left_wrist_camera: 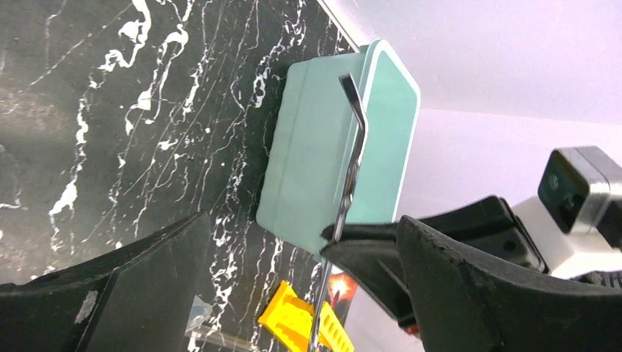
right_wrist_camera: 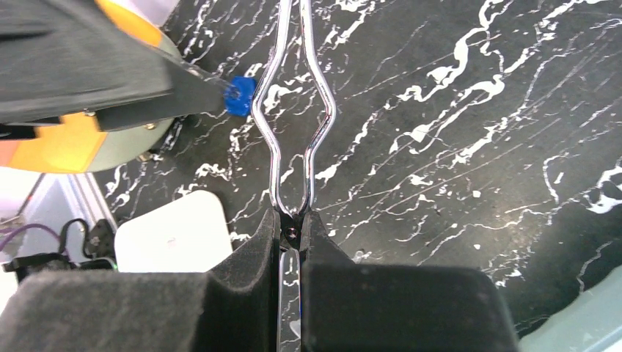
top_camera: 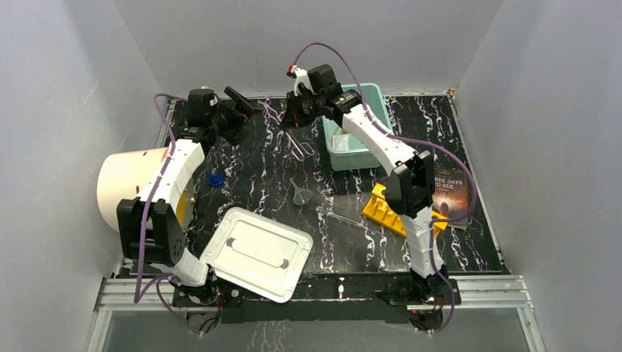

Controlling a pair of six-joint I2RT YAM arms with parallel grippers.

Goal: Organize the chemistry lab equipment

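My right gripper (top_camera: 291,119) is shut on the metal tongs (top_camera: 298,144) and holds them in the air left of the teal bin (top_camera: 367,99). In the right wrist view the jaws (right_wrist_camera: 293,229) clamp them at the pivot, and their chrome jaws (right_wrist_camera: 295,110) point away. My left gripper (top_camera: 246,104) is open and empty just left of the tongs. In its own view (left_wrist_camera: 301,235) the tongs (left_wrist_camera: 353,169) hang between its fingers. On the table lie a clear funnel (top_camera: 299,192), a thin glass rod (top_camera: 341,216), a yellow holed rack (top_camera: 394,210) and a blue cap (top_camera: 215,179).
A white bin lid (top_camera: 257,253) lies at the front left. The big white drum (top_camera: 136,187) stands at the left edge. A dark-covered book (top_camera: 449,194) lies at the right. The teal bin holds something pale (top_camera: 342,137). Grey walls enclose the table.
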